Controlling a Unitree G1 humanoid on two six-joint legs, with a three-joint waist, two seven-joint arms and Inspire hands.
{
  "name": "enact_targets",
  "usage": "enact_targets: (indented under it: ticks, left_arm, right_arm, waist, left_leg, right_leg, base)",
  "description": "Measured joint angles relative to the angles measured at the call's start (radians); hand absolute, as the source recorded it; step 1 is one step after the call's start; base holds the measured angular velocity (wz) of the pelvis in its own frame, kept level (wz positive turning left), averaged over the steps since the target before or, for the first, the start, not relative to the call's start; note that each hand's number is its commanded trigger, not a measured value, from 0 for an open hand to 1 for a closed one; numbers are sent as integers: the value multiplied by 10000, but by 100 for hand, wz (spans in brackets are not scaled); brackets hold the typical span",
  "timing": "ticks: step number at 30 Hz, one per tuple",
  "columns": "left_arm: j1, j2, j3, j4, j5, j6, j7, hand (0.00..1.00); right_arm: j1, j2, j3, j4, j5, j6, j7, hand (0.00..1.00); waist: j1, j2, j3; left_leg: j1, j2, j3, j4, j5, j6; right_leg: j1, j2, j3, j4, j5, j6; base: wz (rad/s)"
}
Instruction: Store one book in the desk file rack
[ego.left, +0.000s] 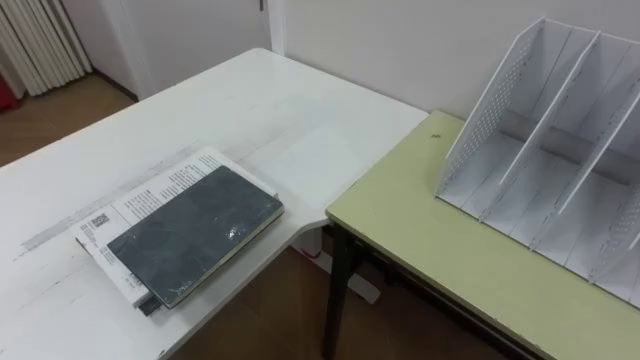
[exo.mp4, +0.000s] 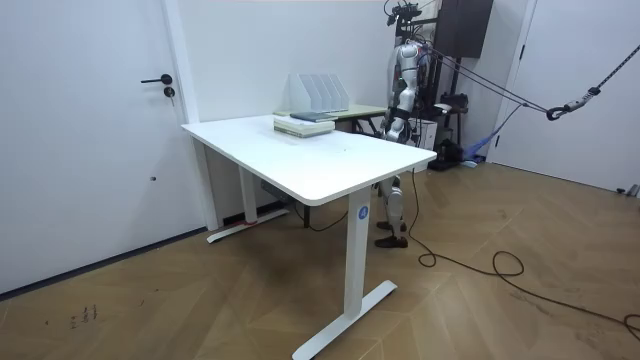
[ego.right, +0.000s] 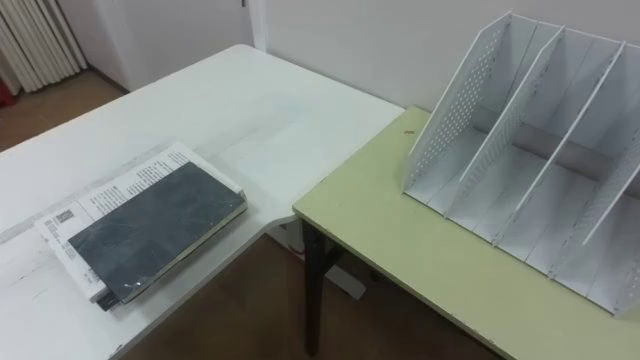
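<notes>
Room view: robot stands beside white surface (exo.mp4: 330, 165) and green surface (ego.left: 430, 270). File rack (ego.left: 560, 170) sits on the green one, slots look empty. Dark book (ego.left: 195, 235) tops a stack (ego.left: 150, 195) on the white surface. Robot hands (exo.mp4: 394, 127) hang low, well apart from the book; open or closed, cannot tell. Step: pre-reach. Next: reach left, grip top book.

In the room view you see your robot standing upright on both legs, its body turned toward the room view's left. Both arms hang down close to the torso, and the left hand (exo.mp4: 393, 127) sits low beside the hip, on the camera's side
</notes>
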Motion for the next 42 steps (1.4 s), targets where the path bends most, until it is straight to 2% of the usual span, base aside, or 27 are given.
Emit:
enact_targets:
  ticks: [6,9,20,21,26,29,31,35,36,42]
  left_arm:
    - [4,0,4,25,-8,-2,-47,0]
    - [18,-1,8,9,-2,-2,-46,0]
    - [-14,-1,70,14,184,-48,-18,0]
    - [-40,-1,69,13,188,-48,-3,0]
    - [-156,-3,72,-4,702,-51,117,0]
    - [-183,-19,79,-62,1556,-106,374,0]
    - [-195,-30,29,-318,2495,-112,631,0]
    - [-244,-27,-390,-832,4063,-108,814,0]
    - [-247,-22,-491,-997,4677,-107,846,0]
    - [-303,12,-1797,-2477,7267,-70,943,0]
  right_arm:
    - [4,0,1,7,1,0,-45,0]
    - [6,-1,0,7,-10,0,-72,0]
    - [80,-2,11,31,371,-2,81,0]
    - [93,-3,15,32,372,-3,81,0]
    - [95,-5,27,154,665,-3,164,0]
    - [87,-4,5,256,645,-41,215,0]
    - [70,-5,32,222,590,-166,224,0]
    - [-9,-24,66,218,179,-247,205,0]
    - [-26,-23,70,221,30,-284,210,0]
    - [-190,-28,248,191,-153,-469,312,0]
  waist:
    - [7,61,52]
    - [6,56,53]
    - [4,27,24]
    - [-3,-13,-1]
    - [7,-9,-2]
    - [-12,-20,-5]
    - [-7,-27,-13]
    - [-58,-39,-14]
    - [-182,-47,-12]
    - [-553,-125,25]
  left_leg:
    - [102,3,-3,-2,-1,1]
    - [118,3,-15,-2,-4,2]
    - [66,-11,-67,-3,-9,4]
    - [57,-12,-69,-4,-9,4]
    - [72,-12,-7,-6,-9,4]
    - [143,-19,-5,-61,-9,4]
    - [177,-14,-7,-106,-8,4]
    - [175,-24,-11,-104,-7,5]
    - [172,-54,3,-102,-6,6]
    - [162,-71,6,-100,-3,9]
  right_leg:
    - [114,6,1,-23,0,0]
    - [120,1,1,-33,-2,-1]
    - [84,60,5,-25,-2,-1]
    - [85,62,6,-29,-2,-1]
    - [104,56,11,-38,0,-1]
    - [144,56,32,-53,0,0]
    - [145,73,85,-47,0,0]
    - [137,72,90,-47,1,2]
    - [148,61,5,-51,2,3]
    - [132,46,127,-52,1,3]
  base:
    - [0]
    - [0]
    - [0]
    - [0]
    - [0]
    - [-1]
    - [-5]
    - [0]
    - [6]
    - [-1]
